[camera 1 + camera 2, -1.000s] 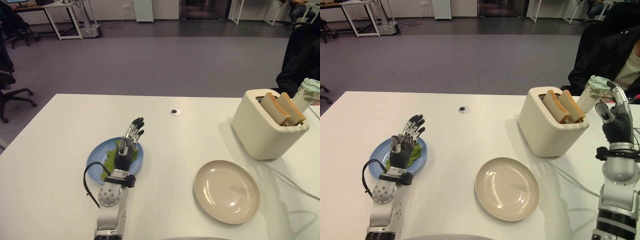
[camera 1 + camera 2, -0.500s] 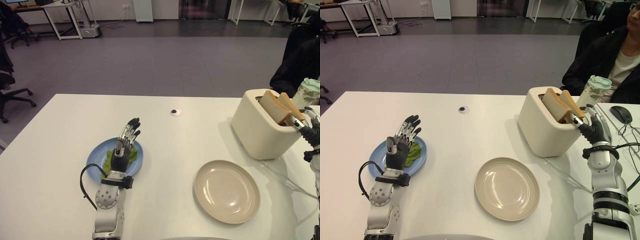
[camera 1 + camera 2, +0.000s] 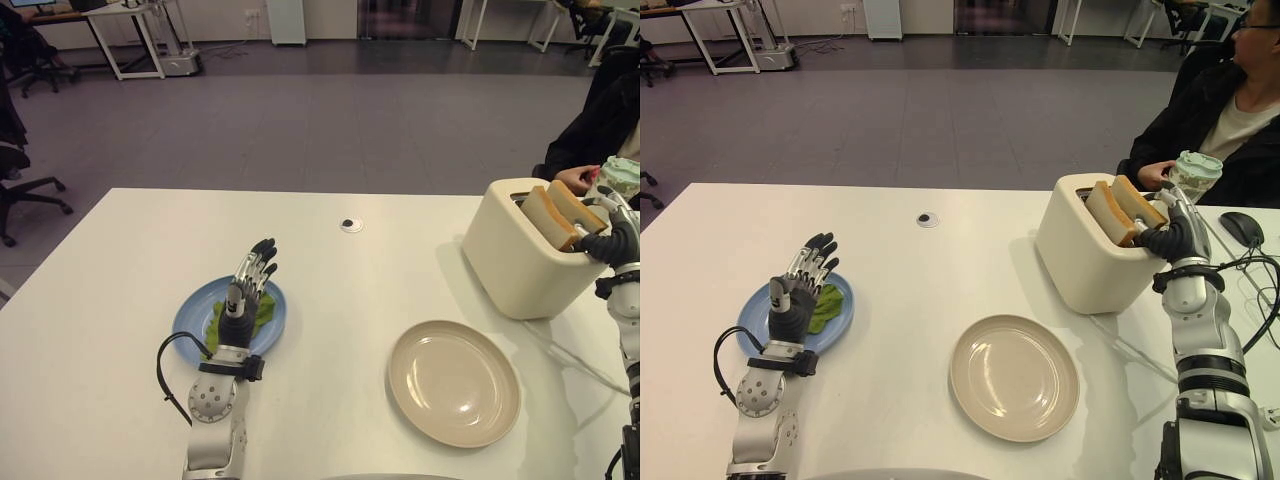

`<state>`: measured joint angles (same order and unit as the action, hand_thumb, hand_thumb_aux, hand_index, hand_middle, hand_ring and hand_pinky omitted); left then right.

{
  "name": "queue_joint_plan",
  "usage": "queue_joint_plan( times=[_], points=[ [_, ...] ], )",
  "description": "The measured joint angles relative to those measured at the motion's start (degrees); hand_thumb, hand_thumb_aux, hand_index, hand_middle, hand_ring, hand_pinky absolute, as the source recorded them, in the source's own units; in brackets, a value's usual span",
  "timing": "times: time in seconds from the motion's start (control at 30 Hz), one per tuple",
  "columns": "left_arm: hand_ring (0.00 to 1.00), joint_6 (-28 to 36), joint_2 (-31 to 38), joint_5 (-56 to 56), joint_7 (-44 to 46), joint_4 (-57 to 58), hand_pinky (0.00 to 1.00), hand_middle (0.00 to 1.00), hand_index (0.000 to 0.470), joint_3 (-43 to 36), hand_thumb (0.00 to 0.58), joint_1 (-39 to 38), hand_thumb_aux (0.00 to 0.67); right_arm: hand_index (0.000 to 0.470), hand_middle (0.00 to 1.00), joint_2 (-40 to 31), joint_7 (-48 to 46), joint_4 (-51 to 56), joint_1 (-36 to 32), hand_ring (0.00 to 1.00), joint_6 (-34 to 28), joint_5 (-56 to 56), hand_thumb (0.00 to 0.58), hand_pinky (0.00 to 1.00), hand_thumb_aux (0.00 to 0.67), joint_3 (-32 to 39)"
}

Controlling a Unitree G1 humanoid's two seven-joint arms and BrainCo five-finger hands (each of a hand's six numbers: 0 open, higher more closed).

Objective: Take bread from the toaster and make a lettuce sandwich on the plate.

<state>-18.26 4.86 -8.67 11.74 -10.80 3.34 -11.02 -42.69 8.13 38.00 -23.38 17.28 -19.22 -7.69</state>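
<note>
Bread [image 3: 1124,208] is in the toaster [image 3: 1088,262]: two slices poking out of the top slots, leaning a bit. The right hand [image 3: 1171,234] is pressed up at the toaster's right side, right against the edge of the right-hand slice. It might be touching it, but I honestly can't tell from here whether it has a hold on it. The beige plate [image 3: 1014,378] sits on the table [image 3: 920,290] just in front of the toaster, slightly to its left. Well off to the toaster's left is a blue plate [image 3: 752,320] with the lettuce [image 3: 827,305] on it. The left hand [image 3: 798,295] is over that plate with its fingers [image 3: 816,254] stretched out flat, holding nothing, and the lettuce is just beside it on the toaster side.
</note>
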Motion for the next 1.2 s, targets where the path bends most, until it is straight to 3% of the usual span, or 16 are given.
queue_joint_plan(
  times=[0.27, 0.57, 0.6, 0.63, 0.67, 0.7, 0.73, 0.8, 0.83, 0.87, 0.9, 0.97, 1.0, 1.03, 1.2],
  points=[
    [0.00, -0.06, -0.04, 0.02, -0.29, -0.23, 0.00, 0.00, 0.000, 0.00, 0.000, -0.10, 0.000, 0.470, 0.00, -0.06, -3.33, -2.04, -0.11, 0.00, -0.55, 2.61, 0.580, 0.00, 0.670, -0.68],
    [0.00, -0.06, -0.21, 0.05, -0.73, -0.72, 0.00, 0.00, 0.000, -0.03, 0.000, -0.55, 0.000, 0.470, 0.00, -2.31, -9.73, 2.60, -1.30, 0.00, -1.75, 4.67, 0.580, 0.00, 0.670, 0.11],
    [0.00, -0.06, -0.20, 0.04, -0.73, -0.84, 0.00, 0.00, 0.000, -0.03, 0.000, -0.56, 0.000, 0.452, 0.00, -2.48, -9.85, 2.59, -1.28, 0.00, -1.79, 4.68, 0.579, 0.00, 0.644, 0.11],
    [0.00, -0.06, -0.20, 0.04, -0.73, -1.02, 0.00, 0.00, 0.000, -0.02, 0.000, -0.59, 0.000, 0.374, 0.00, -2.53, -9.85, 2.48, -1.24, 0.00, -1.83, 4.67, 0.556, 0.00, 0.533, 0.11],
    [0.00, -0.06, -0.19, 0.03, -0.73, -1.21, 0.00, 0.00, 0.000, -0.02, 0.000, -0.59, 0.000, 0.289, 0.00, -2.57, -9.85, 2.25, -1.18, 0.00, -2.01, 4.66, 0.494, 0.00, 0.413, 0.11],
    [0.00, -0.06, -0.19, 0.03, -0.74, -1.33, 0.00, 0.00, 0.000, -0.02, 0.000, -0.61, 0.000, 0.245, 0.00, -2.64, -9.89, 1.94, -1.02, 0.00, -2.36, 4.65, 0.447, 0.00, 0.349, 0.10],
    [0.00, -0.06, -0.19, 0.03, -0.74, -1.49, 0.00, 0.00, 0.000, -0.02, 0.000, -0.62, 0.000, 0.041, 0.00, -2.82, -9.93, 1.42, -0.52, 0.00, -2.85, 4.63, 0.096, 0.00, 0.058, 0.10],
    [0.00, -0.05, -0.17, 0.03, -0.76, -1.53, 0.00, 0.00, 0.000, -0.01, 0.000, -0.64, 0.000, 0.000, 0.00, -3.47, -10.22, -0.03, 0.31, 0.00, -3.25, 4.42, 0.000, 0.00, 0.000, 0.15],
    [0.00, -0.05, -0.17, 0.03, -0.77, -1.56, 0.00, 0.00, 0.000, -0.01, 0.000, -0.65, 0.000, 0.031, 0.00, -3.68, -10.31, -0.53, 0.49, 0.00, -3.40, 4.34, 0.075, 0.00, 0.045, 0.19],
    [0.00, -0.04, -0.17, 0.03, -0.81, -1.65, 0.00, 0.00, 0.000, -0.01, 0.000, -0.69, 0.000, 0.122, 0.00, -4.12, -10.42, -1.71, 0.65, 0.00, -3.48, 3.90, 0.261, 0.00, 0.173, 0.33],
    [0.00, -0.04, -0.16, 0.03, -0.86, -1.78, 0.00, 0.00, 0.000, 0.00, 0.000, -0.76, 0.000, 0.210, 0.00, -4.52, -10.45, -2.61, 0.65, 0.00, -3.50, 3.43, 0.403, 0.00, 0.300, 0.45],
    [0.00, -0.04, -0.16, 0.03, -0.90, -1.86, 0.00, 0.00, 0.000, 0.00, 0.000, -1.09, 0.000, 0.291, 0.00, -5.06, -10.39, -3.82, 0.68, 0.00, -3.56, 2.88, 0.496, 0.00, 0.415, 0.57],
    [0.00, -0.04, -0.16, 0.03, -0.91, -1.86, 0.00, 0.00, 0.000, 0.00, 0.000, -1.23, 0.000, 0.372, 0.00, -5.43, -10.35, -4.27, 0.68, 0.00, -3.53, 2.62, 0.555, 0.00, 0.531, 0.57],
    [0.00, -0.04, -0.16, 0.03, -0.92, -1.87, 0.00, 0.00, 0.000, 0.00, 0.000, -1.35, 0.000, 0.468, 0.00, -5.91, -10.35, -4.51, 0.68, 0.00, -3.59, 2.27, 0.580, 0.00, 0.667, 0.60],
    [0.00, -0.04, -0.17, 0.03, -1.09, -2.20, 0.00, 0.00, 0.000, 0.00, 0.000, -1.64, 0.000, 0.470, 0.00, -6.61, -9.37, -3.32, 0.53, 0.00, -3.82, 0.98, 0.580, 0.00, 0.670, 1.80]
  ],
)
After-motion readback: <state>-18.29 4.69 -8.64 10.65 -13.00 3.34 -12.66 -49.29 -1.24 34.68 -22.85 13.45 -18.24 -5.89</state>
